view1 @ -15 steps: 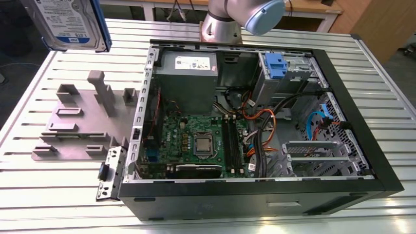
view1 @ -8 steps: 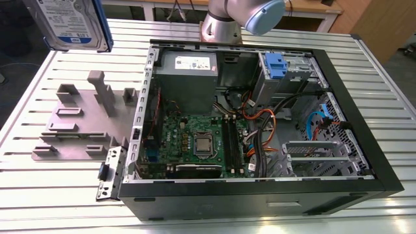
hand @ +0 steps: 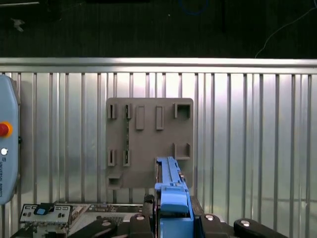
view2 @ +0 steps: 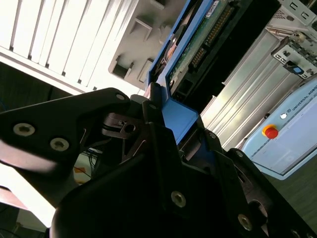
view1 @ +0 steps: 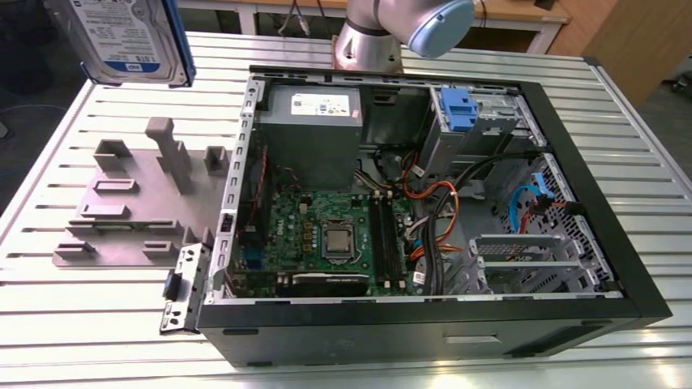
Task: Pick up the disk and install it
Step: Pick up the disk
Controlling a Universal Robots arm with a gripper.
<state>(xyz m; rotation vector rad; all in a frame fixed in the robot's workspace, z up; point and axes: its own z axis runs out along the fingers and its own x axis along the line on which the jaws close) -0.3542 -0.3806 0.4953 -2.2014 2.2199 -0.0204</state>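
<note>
fingers clamped on the blue end tab of the disk, held high over the grey fixture, well apart from the open case. risk: this narrow grip on plastic may let the disk tilt or slip and drop onto the surface.

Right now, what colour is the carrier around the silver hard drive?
Blue plastic carrier; first wrist view.

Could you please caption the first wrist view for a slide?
The gripper holds the disk edge-on above the grey fixture plate on the slatted table.
</note>
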